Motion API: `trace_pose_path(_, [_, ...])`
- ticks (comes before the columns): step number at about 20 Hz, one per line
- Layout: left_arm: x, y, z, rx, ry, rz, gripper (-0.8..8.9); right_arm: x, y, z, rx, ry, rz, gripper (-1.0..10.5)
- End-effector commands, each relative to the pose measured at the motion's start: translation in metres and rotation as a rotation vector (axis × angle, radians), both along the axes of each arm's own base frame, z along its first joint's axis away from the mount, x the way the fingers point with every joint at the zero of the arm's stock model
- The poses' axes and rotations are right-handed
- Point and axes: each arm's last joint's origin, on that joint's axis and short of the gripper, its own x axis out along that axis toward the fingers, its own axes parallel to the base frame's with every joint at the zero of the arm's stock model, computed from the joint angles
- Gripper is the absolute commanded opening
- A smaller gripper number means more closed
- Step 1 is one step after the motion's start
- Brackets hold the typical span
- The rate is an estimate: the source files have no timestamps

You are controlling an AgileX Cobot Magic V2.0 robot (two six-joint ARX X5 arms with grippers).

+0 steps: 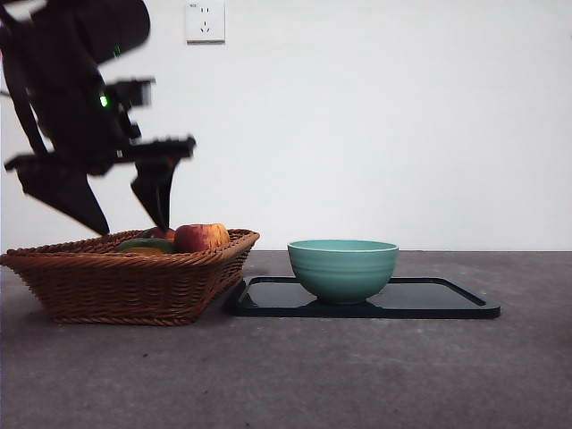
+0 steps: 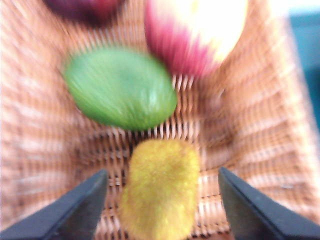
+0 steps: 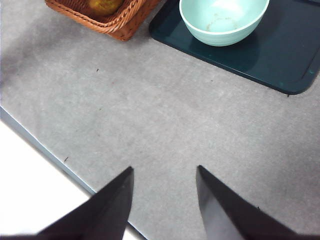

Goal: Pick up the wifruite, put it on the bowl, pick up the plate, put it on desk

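My left fingers [image 2: 162,200] are spread wide w/ nothing held, straddling the wifruite [image 2: 159,190] down in the basket [image 2: 260,140]. Its long axis runs between them, so closing looks right imo. Green fruit [image 2: 120,87] and apple [image 2: 195,30] sit just beyond. Bowl [image 1: 342,268] waits on the tray [image 1: 447,299]; right fingers [image 3: 165,200] open, idle over the surface [image 3: 150,110].

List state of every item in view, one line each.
wifruite: lying in the basket, between the open left jaws, not gripped.
green fruit: in the basket, untouched.
apple: in the basket, untouched.
basket: on the desk, beside the tray.
bowl: upright on the tray, empty.
tray: flat on the desk.
left gripper: open, over the basket.
right gripper: open, holding nothing, above bare desk.
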Motion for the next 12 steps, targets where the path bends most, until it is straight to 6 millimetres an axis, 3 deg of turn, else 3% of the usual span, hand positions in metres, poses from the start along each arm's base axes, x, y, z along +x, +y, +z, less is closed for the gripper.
trace_pose_path(1, [-0.008,0.001,0.016,0.002,-0.030,-0.028,3.76,0.001,0.001,0.002,0.004,-0.018,0.007,2.0])
trace_pose_path(12, [-0.085,0.025,0.088,-0.257,-0.043,-0.350,3.75,0.001,0.001,0.002,-0.008,-0.026,-0.010,2.0])
